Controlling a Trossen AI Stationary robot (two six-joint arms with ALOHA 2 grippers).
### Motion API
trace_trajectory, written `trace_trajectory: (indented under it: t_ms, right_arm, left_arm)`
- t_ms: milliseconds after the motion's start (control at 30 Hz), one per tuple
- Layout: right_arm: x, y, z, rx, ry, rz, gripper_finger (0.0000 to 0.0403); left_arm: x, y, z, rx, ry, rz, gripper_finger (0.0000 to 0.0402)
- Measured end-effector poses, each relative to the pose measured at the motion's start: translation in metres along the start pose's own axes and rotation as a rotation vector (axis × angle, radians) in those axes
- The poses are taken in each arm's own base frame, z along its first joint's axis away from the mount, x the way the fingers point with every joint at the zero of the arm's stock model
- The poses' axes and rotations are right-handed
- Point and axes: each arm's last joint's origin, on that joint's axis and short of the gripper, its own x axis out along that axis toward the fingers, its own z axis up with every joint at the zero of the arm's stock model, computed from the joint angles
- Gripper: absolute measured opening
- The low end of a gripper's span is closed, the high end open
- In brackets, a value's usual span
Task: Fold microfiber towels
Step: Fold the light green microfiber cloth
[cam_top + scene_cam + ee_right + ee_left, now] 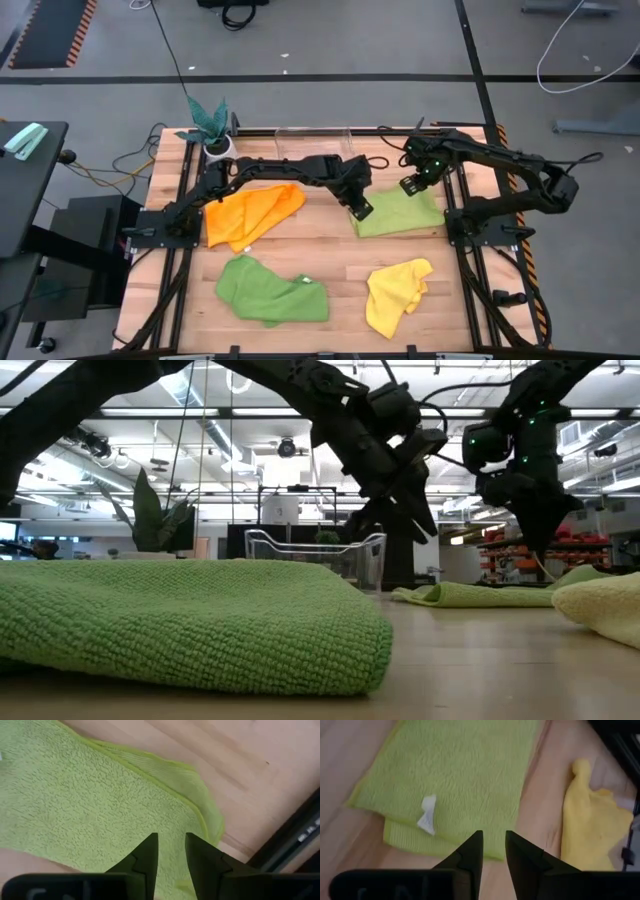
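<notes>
Darker green towel point(190, 620) fills the low view's foreground, lying rumpled on the counter point(330, 255) at its near edge, with the yellow towel point(396, 293) crumpled to its right. Orange towel point(250, 212) lies bunched on the left side, under the left arm's reach. Folded double, the light lime green towel point(400, 212) lies flat on the right half toward the back, a white tag point(426, 815) showing on its top layer. The left arm stretches from its base diagonally across the counter, elbow bent, so that the left tool point(360, 207) hangs just over that towel's left edge, fingers a little apart and gripping nothing. The right arm folds back on itself, its right tool point(412, 186) poised above the same towel's far edge, fingers likewise slightly parted and empty.
</notes>
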Motion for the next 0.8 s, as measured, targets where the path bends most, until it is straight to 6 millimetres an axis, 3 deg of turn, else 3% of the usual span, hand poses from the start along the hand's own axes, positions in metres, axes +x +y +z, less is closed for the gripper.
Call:
trace_trajectory:
  t_ms: [233, 500, 800]
  right_arm:
    - [-0.015, -0.003, -0.014, 0.036, -0.043, 0.044, 0.0103]
    - [-0.031, -0.005, -0.026, 0.043, -0.131, 0.113, 0.0103]
    - [-0.041, -0.002, -0.037, 0.046, -0.204, 0.163, 0.0103]
  left_arm:
    - [0.002, 0.006, 0.001, -0.012, -0.023, 0.055, 0.0064]
    - [0.023, 0.017, -0.009, -0.024, 0.045, 0.095, 0.0040]
    - [0.031, 0.015, -0.014, 0.038, 0.031, 0.166, 0.0010]
